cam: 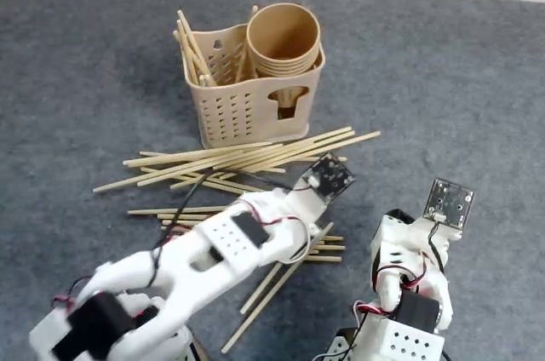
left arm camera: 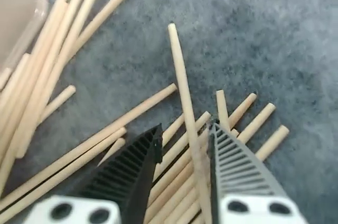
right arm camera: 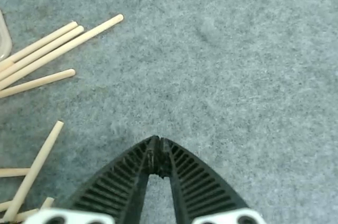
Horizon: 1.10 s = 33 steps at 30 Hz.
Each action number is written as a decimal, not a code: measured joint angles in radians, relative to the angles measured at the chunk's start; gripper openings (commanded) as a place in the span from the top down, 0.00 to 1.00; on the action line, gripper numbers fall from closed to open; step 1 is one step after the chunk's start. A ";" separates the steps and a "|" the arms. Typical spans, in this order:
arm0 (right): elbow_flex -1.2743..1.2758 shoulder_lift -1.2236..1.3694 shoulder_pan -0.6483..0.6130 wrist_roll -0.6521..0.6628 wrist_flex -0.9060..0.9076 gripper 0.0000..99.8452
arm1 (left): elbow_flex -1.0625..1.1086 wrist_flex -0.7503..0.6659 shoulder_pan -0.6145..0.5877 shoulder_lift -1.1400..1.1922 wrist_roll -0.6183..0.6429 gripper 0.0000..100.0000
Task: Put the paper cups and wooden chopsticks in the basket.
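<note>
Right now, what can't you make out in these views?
- High view: loose chopsticks under the left arm, covered; count unknown.
- High view: paper cups, lower stack hidden by the basket wall; number unclear.
- Left wrist view: basket, cut off by the frame edge.

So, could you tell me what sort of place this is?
Probably a tabletop robot test bench: a grey felt-like mat, a basket holding paper cups, wooden chopsticks scattered before two arms.
</note>
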 measured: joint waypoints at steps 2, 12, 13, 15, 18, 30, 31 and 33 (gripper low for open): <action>0.000 0.000 0.000 0.000 0.000 1.00 | -0.037 0.000 0.002 0.049 0.000 0.85; 0.000 0.000 0.000 0.000 0.000 1.00 | -0.161 0.068 0.000 0.173 0.000 0.97; 0.000 0.000 0.000 0.000 0.000 1.00 | -0.164 0.069 0.000 0.175 0.000 0.98; 0.000 0.000 0.000 0.000 0.000 1.00 | -0.164 0.069 -0.002 0.175 0.000 0.98; 0.000 0.000 0.000 0.000 0.000 1.00 | -0.164 0.069 -0.002 0.175 0.000 0.98; 0.000 0.000 0.000 0.000 0.000 1.00 | -0.258 0.267 -0.002 0.184 -0.017 0.85; 0.000 0.000 0.000 0.000 0.000 1.00 | -0.259 0.269 -0.002 0.184 -0.017 0.85; 0.000 0.000 0.000 0.000 0.000 1.00 | -0.259 0.269 0.000 0.184 -0.017 0.87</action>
